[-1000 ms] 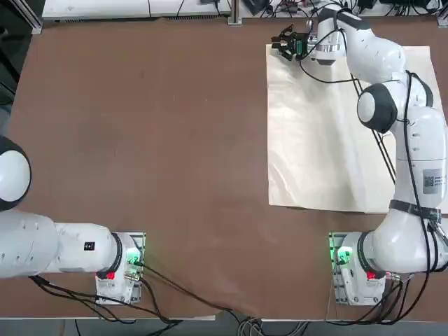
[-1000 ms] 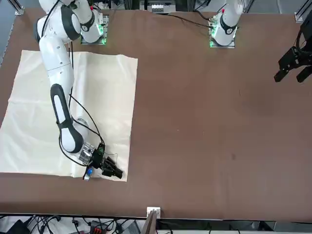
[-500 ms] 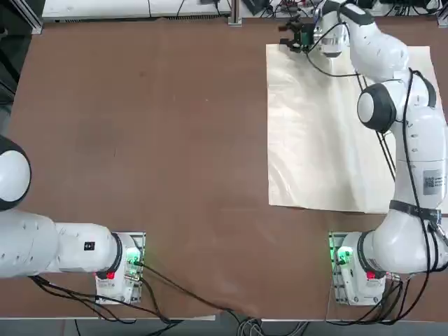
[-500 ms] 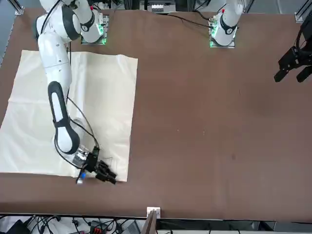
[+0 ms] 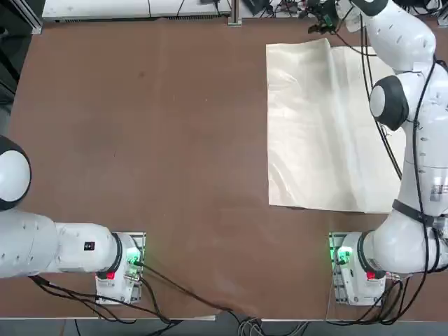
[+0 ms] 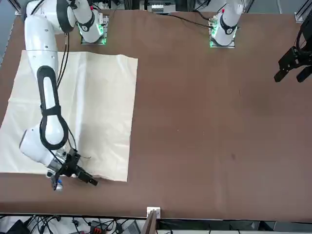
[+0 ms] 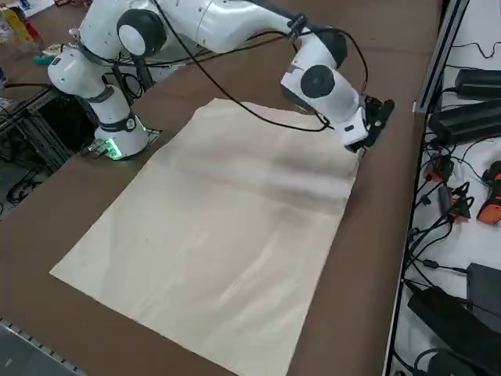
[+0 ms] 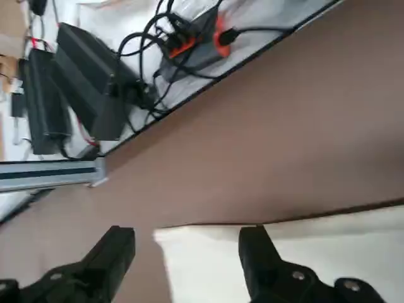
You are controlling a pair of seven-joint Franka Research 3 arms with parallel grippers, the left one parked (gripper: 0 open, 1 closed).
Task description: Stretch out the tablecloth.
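The tablecloth (image 5: pixel 329 126) is a cream sheet lying flat with soft creases on the right half of the brown table, also seen in the front view (image 6: pixel 78 102) and the right side view (image 7: pixel 227 227). My right gripper (image 5: pixel 323 21) hovers just past the cloth's far edge, low over the table (image 6: pixel 90 180) (image 7: pixel 380 117). In the wrist view the gripper (image 8: pixel 186 252) is open, its two black fingers (image 8: pixel 117 249) wide apart. A corner of the tablecloth (image 8: pixel 297 252) lies flat on the table under them, touched by neither.
Beyond the table's far edge lie black power bricks (image 8: pixel 82 69) and cables (image 7: pixel 454 196). A metal rail (image 7: pixel 434 47) runs along that edge. Bare brown tabletop (image 5: pixel 154 126) stretches left of the cloth. The arm bases (image 5: pixel 353 262) stand at the near edge.
The right gripper has opened and let go of the cloth's far edge. It has moved right along that edge and out past it. The cloth has settled flat.
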